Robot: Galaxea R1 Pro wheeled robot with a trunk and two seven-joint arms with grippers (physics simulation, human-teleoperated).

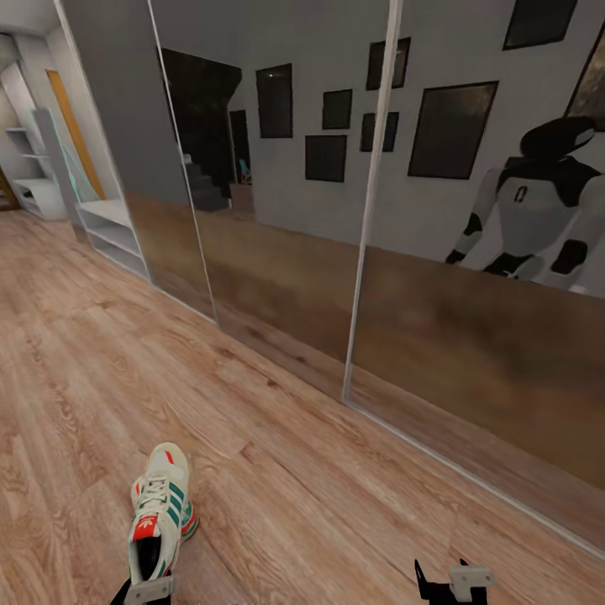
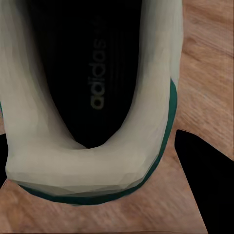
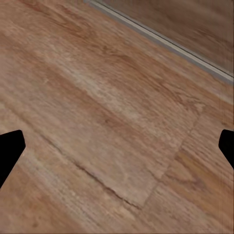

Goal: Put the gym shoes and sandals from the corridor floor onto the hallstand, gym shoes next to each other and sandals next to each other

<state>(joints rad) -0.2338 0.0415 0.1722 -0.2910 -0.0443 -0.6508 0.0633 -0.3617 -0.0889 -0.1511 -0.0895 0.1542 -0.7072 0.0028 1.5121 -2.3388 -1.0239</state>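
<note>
left gripper (image 1: 143,591): seemingly clamps gym shoe (image 1: 161,510) heel | right gripper (image 3: 117,141): wide above wood-grain floor (image 1: 336,504)

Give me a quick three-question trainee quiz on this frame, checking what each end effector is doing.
1. True or false: the right end effector is holding a sandal.
2. Multiple choice: what sits between the fingers of the left end effector?
A. the heel end of a gym shoe
B. a sandal
C. a shelf edge
3. Short answer: what surface lies under the right end effector?

Key:
1. False. Its fingers stand wide apart with nothing between them.
2. A.
3. The corridor floor, wood-grain planks.
</note>
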